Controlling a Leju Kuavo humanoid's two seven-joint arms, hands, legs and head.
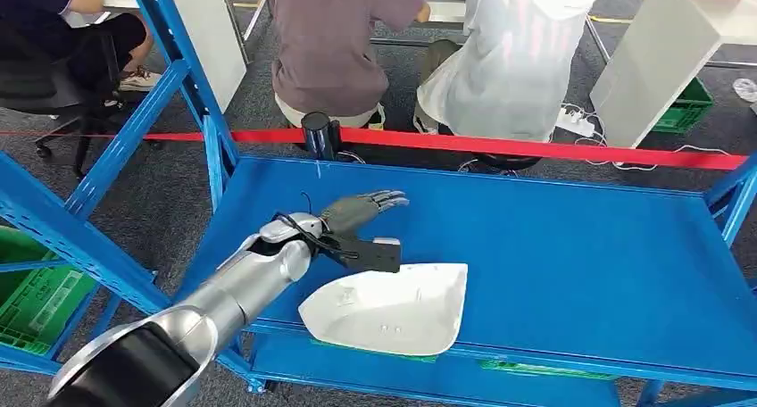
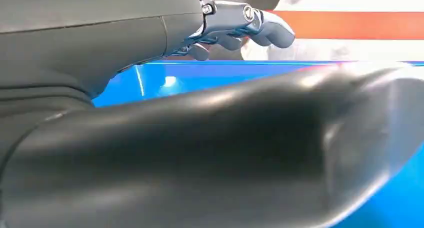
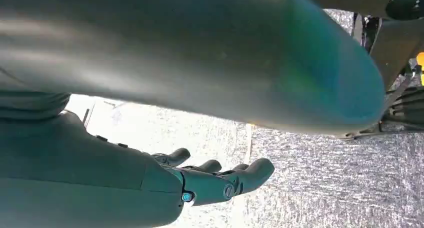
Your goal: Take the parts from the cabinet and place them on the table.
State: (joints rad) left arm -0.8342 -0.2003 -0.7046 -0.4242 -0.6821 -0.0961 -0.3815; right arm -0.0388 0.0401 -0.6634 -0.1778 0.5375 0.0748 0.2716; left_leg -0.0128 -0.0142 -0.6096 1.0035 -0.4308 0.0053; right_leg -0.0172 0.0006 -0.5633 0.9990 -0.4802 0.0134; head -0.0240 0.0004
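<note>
One white part — blue table

We note grey carpet floor, red barrier tape, blue racking frame, white panels, a green crate, three seated persons.

**Blur, crops and blocked sightlines**

Three seated people are cut off at the head view's top edge. The left hand's thumb looms blurred, hiding most of the blue tabletop. The white part covers the tabletop's front edge.
</note>
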